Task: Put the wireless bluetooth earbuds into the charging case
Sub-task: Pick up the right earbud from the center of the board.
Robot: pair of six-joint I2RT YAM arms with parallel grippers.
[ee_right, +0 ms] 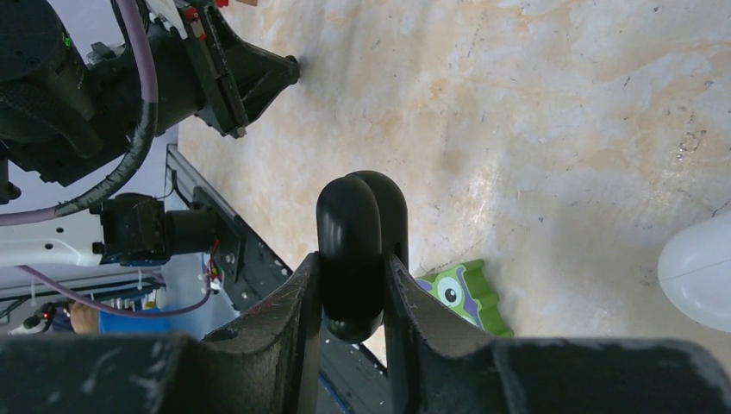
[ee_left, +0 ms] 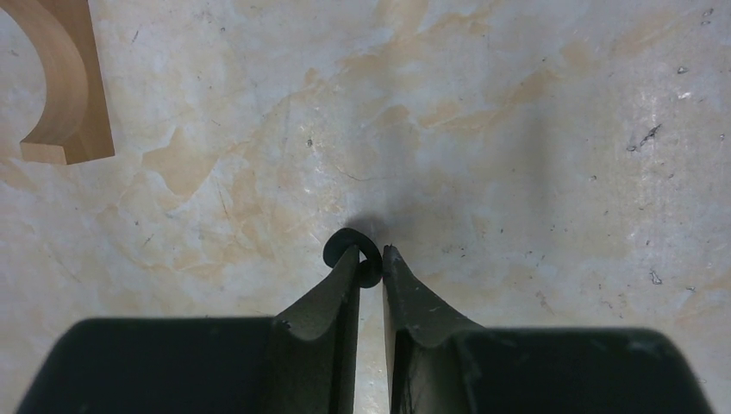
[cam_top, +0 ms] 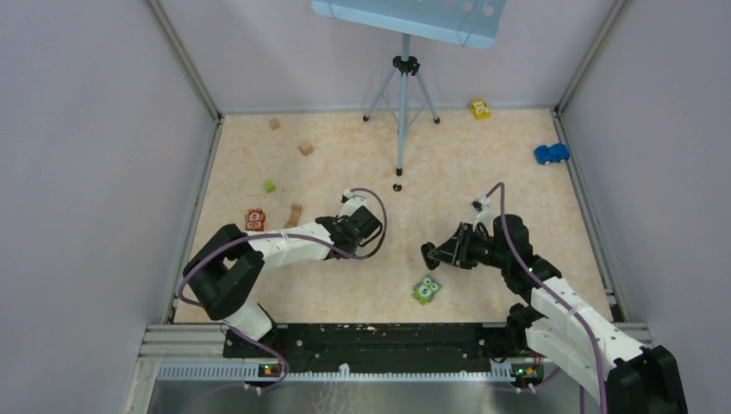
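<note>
In the left wrist view, a tiny black earbud lies on the marbled floor. My left gripper has its fingertips pinched on the earbud, with only a thin slit between them. From above, this gripper is low over the floor at mid-table. My right gripper is shut on a black pebble-shaped charging case and holds it on edge above the floor. The case's lid looks open. From above, the case points toward the left gripper. A white case rests at the right edge of the right wrist view.
A green monster block lies just below the right gripper. A wooden arch block sits left of the left gripper. A tripod, wooden cubes, a blue car and a yellow toy stand farther back.
</note>
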